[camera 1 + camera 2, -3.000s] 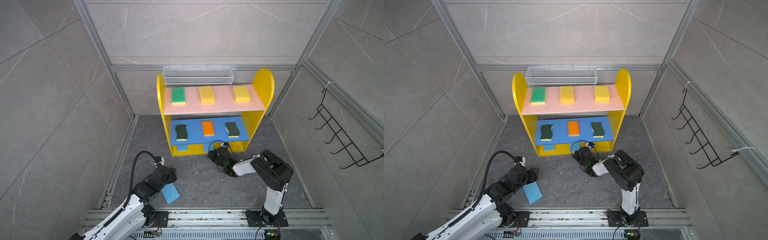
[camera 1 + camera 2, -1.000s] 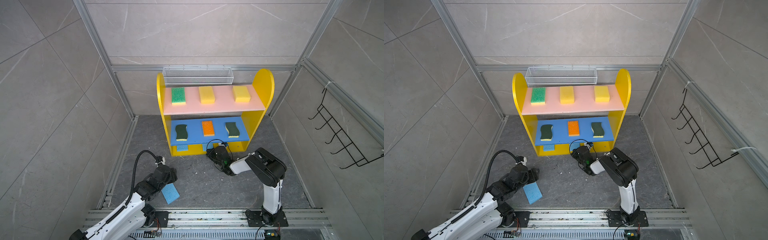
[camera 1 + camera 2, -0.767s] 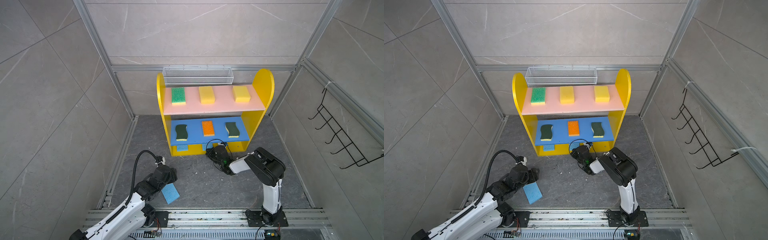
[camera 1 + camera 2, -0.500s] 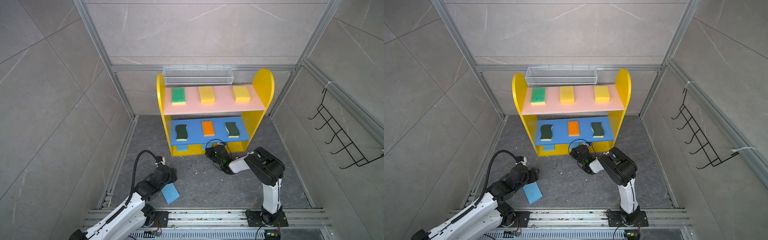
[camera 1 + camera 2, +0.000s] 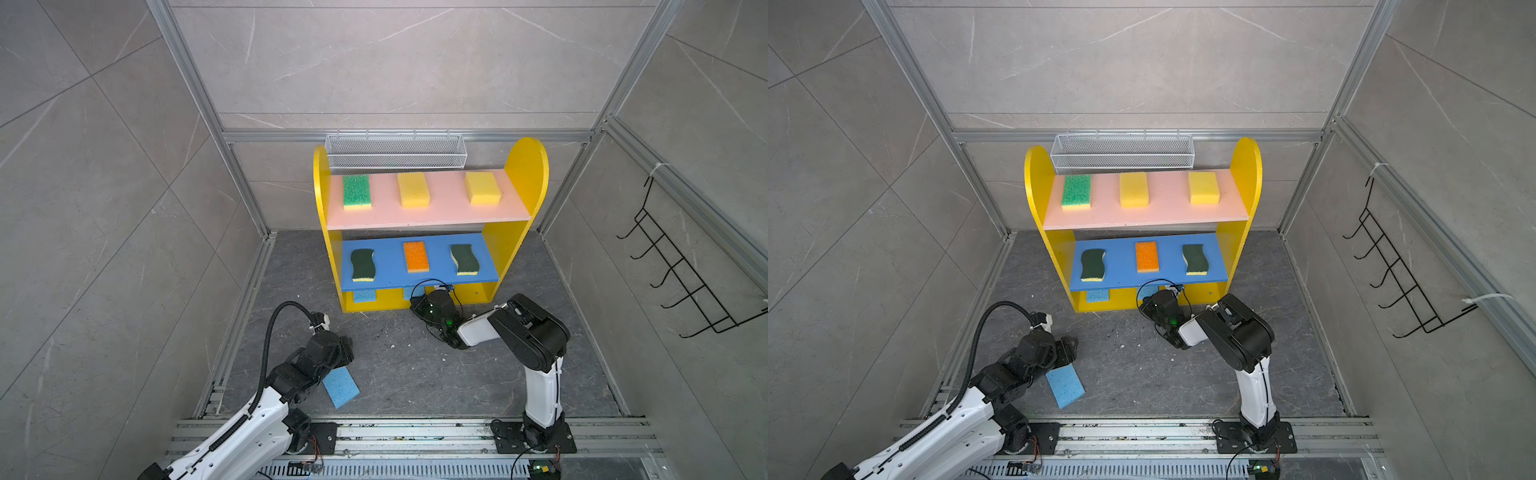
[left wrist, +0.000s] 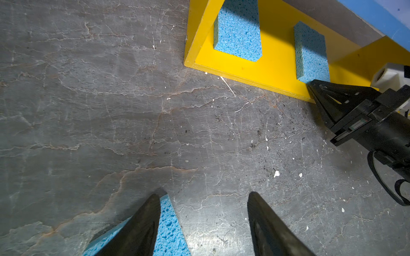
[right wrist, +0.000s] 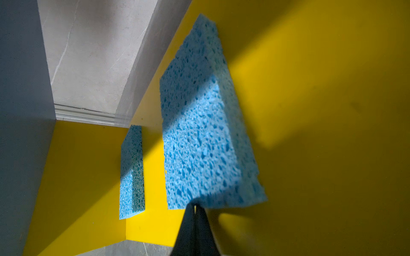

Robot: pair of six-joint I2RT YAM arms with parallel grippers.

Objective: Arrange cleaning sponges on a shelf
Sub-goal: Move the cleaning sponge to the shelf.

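Sponge point(image 5: 343, 390) partly under left end effector point(image 6: 203, 195), base sponges point(image 5: 365, 296) under blue board point(image 5: 432, 277)

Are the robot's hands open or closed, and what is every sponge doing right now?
left gripper: open, empty, over loose blue sponge's end.
right gripper: shut, tips at a base sponge's edge.
loose blue sponge: flat on floor.
base sponges: two, lying on yellow base.
pink board sponges: three, flat, spaced apart.
blue board sponges: three, flat, spaced apart.
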